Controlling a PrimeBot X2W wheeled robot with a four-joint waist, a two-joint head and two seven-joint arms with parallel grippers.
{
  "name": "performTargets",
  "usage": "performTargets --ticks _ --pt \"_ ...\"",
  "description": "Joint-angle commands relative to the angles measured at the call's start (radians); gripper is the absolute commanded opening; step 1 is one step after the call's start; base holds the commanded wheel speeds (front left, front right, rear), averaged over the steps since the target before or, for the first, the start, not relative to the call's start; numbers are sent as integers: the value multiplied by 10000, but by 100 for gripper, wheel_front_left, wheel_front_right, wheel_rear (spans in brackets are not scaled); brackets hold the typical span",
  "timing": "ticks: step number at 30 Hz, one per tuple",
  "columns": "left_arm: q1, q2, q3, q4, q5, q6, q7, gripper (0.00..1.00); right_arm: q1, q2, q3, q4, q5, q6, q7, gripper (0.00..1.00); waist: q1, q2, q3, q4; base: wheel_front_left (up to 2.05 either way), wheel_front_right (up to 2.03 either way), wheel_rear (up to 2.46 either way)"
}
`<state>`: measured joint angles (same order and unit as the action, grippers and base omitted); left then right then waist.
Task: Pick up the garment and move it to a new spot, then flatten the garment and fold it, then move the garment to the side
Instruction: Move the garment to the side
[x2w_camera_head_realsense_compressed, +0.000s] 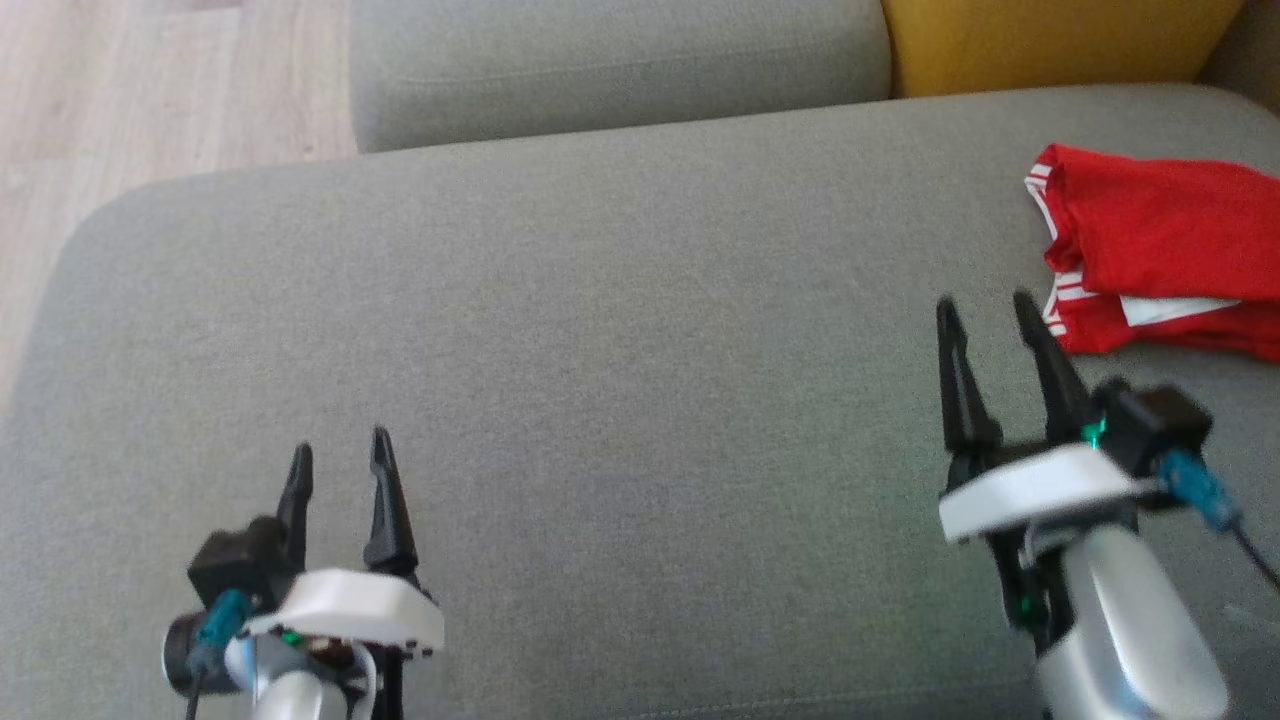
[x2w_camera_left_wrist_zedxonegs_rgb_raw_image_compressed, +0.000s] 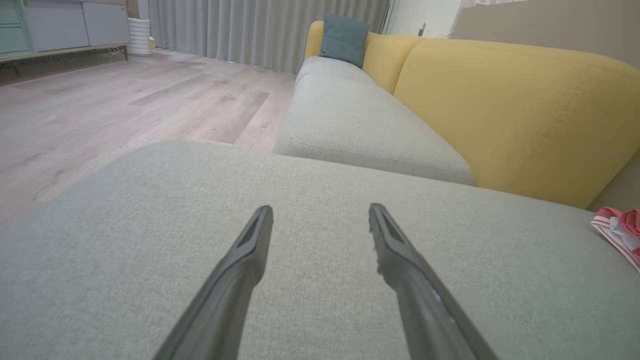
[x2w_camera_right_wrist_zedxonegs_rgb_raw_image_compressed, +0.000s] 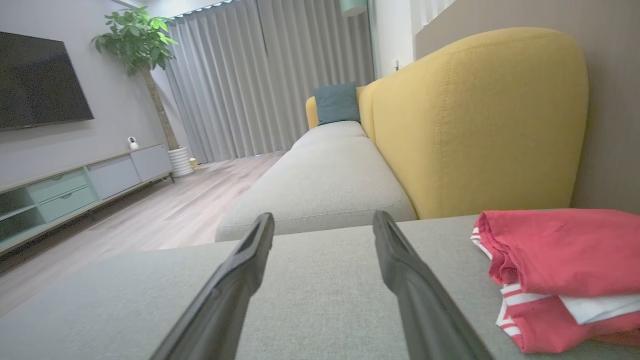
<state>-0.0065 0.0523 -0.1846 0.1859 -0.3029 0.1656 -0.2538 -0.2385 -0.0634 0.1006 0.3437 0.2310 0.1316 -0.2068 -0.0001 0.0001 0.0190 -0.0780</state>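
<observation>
Garment (x2w_camera_head_realsense_compressed: 1160, 250), red with white stripes along its edges, lies folded in a bundle at the far right of the grey seat cushion (x2w_camera_head_realsense_compressed: 640, 300) and runs past the head view's right edge. A white layer shows between its red folds. The right tool (x2w_camera_head_realsense_compressed: 984, 302) is just beside it on its left, its two dark fingers spread apart with nothing between them. The fingertip nearer the cloth comes close to the striped edge, but I cannot tell whether it touches. In the right wrist view the bundle sits to the right of that tool's fingers. The left tool (x2w_camera_head_realsense_compressed: 341, 441) is over bare cushion at the near left, well apart from the garment, its fingers likewise spread and empty. Beyond the cushion are a yellow backrest (x2w_camera_head_realsense_compressed: 1050, 40) and a second grey seat (x2w_camera_head_realsense_compressed: 600, 60). Pale wooden floor (x2w_camera_head_realsense_compressed: 150, 80) lies to the left.
</observation>
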Motion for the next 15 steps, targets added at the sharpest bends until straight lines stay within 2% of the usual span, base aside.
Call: performTargets --ticks 1,8,15 --pt "-198 -7 251 -277 39 -61 -79 100 -64 129 280 -532 72 -9 16 100 1 -1 -93 75 0 0 0" --pt "138 -8 132 -304 200 -126 -79 100 1282 130 386 -1448 23 -9 178 100 1 -1 -255 222 0 0 0" --pt "288 -11 -11 -477 386 -228 -80 100 1791 131 260 -1606 -29 -9 292 100 1 -1 -403 315 0 0 0"
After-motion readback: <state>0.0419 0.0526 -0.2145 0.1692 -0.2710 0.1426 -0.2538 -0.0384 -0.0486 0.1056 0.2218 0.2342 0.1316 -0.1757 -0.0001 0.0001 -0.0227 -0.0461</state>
